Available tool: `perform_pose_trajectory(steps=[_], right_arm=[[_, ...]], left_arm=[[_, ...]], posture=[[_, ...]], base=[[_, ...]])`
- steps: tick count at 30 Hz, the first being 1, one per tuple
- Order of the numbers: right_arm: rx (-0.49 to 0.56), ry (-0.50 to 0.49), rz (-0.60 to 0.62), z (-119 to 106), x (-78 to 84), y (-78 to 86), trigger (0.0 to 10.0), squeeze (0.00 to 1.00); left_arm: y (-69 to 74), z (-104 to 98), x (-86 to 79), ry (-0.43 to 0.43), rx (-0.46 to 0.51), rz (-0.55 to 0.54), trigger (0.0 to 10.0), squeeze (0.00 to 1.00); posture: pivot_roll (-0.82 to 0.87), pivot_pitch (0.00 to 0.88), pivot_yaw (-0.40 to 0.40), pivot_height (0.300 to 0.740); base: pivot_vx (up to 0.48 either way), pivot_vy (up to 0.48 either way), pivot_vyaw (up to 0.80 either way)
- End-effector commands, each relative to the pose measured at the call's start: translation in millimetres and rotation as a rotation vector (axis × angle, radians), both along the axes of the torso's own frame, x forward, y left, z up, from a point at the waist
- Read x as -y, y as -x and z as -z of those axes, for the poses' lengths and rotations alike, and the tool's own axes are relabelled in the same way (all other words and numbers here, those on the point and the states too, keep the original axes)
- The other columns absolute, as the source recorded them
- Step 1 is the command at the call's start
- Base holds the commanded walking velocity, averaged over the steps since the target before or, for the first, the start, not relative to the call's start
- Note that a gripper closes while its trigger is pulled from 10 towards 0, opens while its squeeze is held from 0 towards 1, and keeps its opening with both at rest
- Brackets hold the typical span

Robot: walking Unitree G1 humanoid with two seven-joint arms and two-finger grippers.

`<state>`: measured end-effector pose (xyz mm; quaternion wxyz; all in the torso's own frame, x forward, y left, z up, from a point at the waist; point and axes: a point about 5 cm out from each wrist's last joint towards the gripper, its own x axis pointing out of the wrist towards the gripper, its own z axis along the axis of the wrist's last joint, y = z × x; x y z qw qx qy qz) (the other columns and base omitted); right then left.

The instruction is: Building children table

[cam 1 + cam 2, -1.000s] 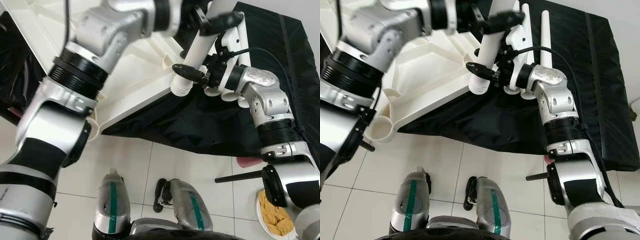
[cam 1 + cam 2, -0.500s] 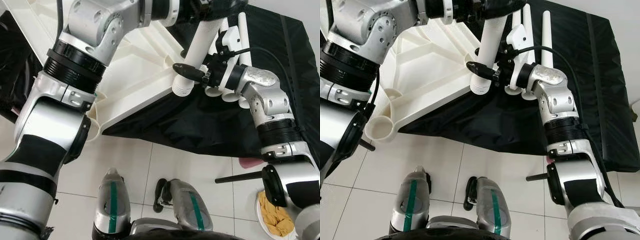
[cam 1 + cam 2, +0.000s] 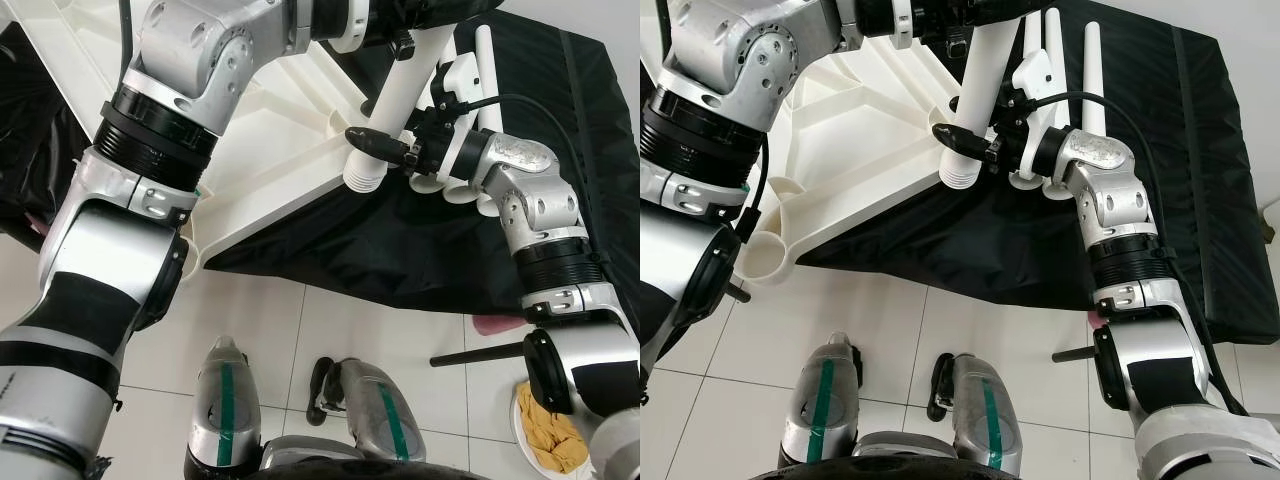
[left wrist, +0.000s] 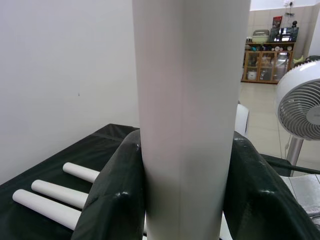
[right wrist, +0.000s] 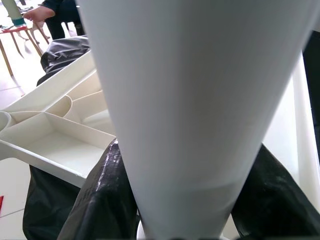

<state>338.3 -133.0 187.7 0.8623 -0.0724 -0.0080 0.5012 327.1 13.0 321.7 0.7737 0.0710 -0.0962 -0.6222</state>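
A white table leg [image 3: 405,90] stands tilted over the upturned white tabletop [image 3: 250,130], with its threaded end [image 3: 362,178] lowest, beside the tabletop's near edge. My right gripper [image 3: 362,122] is shut on the leg just above the thread. My left gripper [image 3: 432,14] is shut on the same leg higher up, at the picture's top edge. In the left wrist view the leg [image 4: 190,125] sits between black fingers [image 4: 117,200]. The right wrist view shows the leg [image 5: 200,100] clamped between glossy fingers [image 5: 100,200]. A round leg socket [image 3: 758,258] sits at the tabletop's nearest corner.
Spare white legs [image 3: 1087,70] lie on the black cloth [image 3: 400,250] under the tabletop. My feet [image 3: 300,410] stand on white tiles. An orange cloth [image 3: 545,425] lies in a white basin on the floor at the right. A fan [image 4: 300,105] and a person [image 5: 50,12] are farther off.
My left arm has turned and risen, carrying its gripper higher along the leg to the top edge. The right gripper and the leg's threaded end have hardly moved.
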Motion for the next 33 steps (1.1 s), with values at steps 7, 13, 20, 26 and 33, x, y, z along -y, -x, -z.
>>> perform_pose_trajectory(steps=[7,13,20,26,33], right_arm=[[-0.046,-0.052,0.096,3,6.3,-7.1,10.0,0.00],[-0.040,-0.063,0.110,2,5.2,-7.6,10.0,0.00],[-0.020,-0.084,0.147,-1,5.7,-7.9,10.0,0.00],[-0.008,-0.114,0.212,-1,11.4,-6.6,10.0,0.00],[-0.008,-0.133,0.256,1,12.9,-6.2,10.0,0.00]], left_arm=[[1.3,2,-0.6,-0.009,0.008,-0.007,0.0,0.00],[2.2,5,-0.4,-0.023,0.007,-0.008,10.0,0.00],[2.6,7,-3.1,-0.018,-0.010,-0.013,10.0,0.00],[1.8,13,-4.6,-0.018,-0.039,-0.016,10.0,0.00],[-0.3,15,-6.3,-0.015,-0.053,-0.031,10.0,0.00]], posture=[[0.13,0.023,-0.096,0.740],[0.12,0.014,-0.084,0.740],[0.10,0.006,-0.053,0.740],[0.06,0.000,-0.019,0.740],[0.05,0.000,-0.001,0.740]], base=[[0.000,0.000,0.00],[0.000,0.000,0.00],[0.000,0.000,0.00],[0.000,0.000,0.00],[0.000,0.000,0.00]])
